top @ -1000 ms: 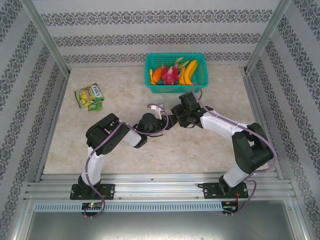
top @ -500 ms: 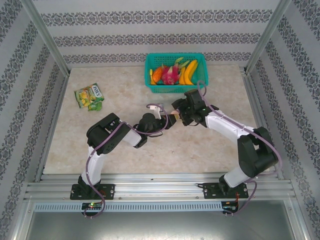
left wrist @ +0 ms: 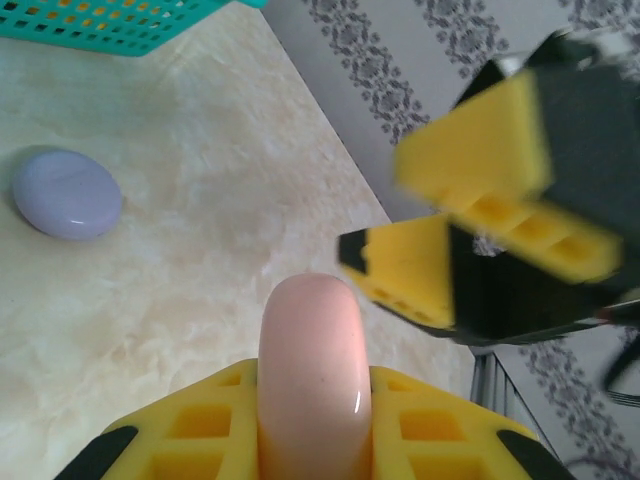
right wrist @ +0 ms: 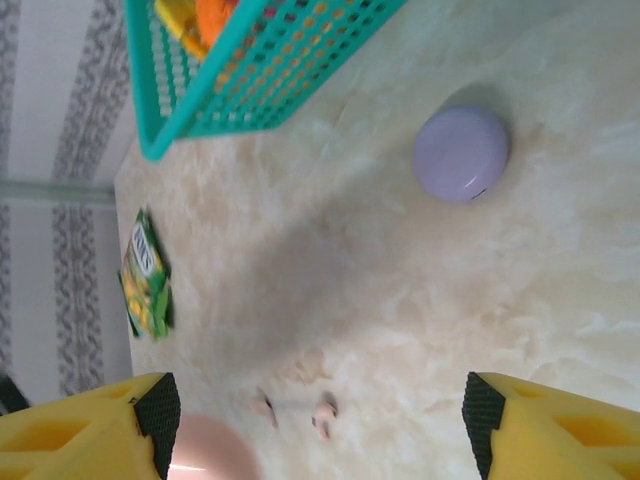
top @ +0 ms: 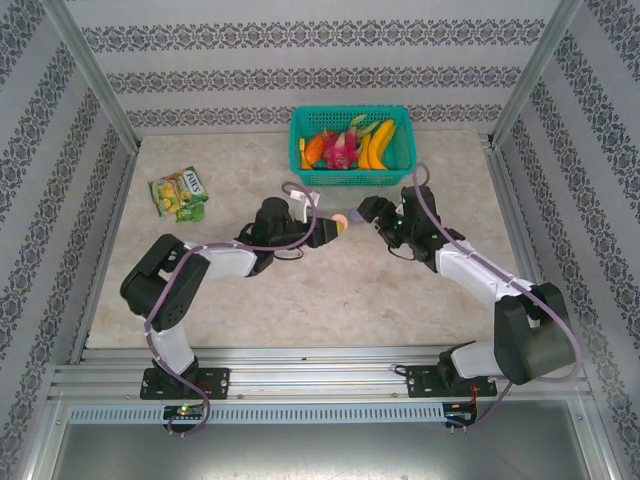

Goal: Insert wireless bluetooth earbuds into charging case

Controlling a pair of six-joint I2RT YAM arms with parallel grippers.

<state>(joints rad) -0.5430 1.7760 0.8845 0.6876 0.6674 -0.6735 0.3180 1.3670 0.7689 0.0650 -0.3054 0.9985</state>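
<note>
Two tiny pale-pink earbuds (right wrist: 323,415), perhaps stemmed, lie close together.

pale marble-look tabletop (top: 330,295); walls (top: 300,50) papered white with grey damask bands (on three sides); slanting silver aluminium posts (top: 95,75) at the back corners; soft, even light

**Centre congested; near half of table passable**

The left gripper (top: 331,223), clamped on a round pink case (top: 341,222), stands nose to nose with the wide-jawed right gripper (top: 364,211), leaving only a narrow gap. Close behind them the teal basket (top: 352,145) blocks the far edge. A purple case (right wrist: 461,154) lies near its front wall. Two pink earbuds (right wrist: 324,415) lie on the marble under the left gripper. A snack packet (top: 179,192) sits well to the left. The tabletop (top: 330,300) nearer the bases offers open passage.
</note>
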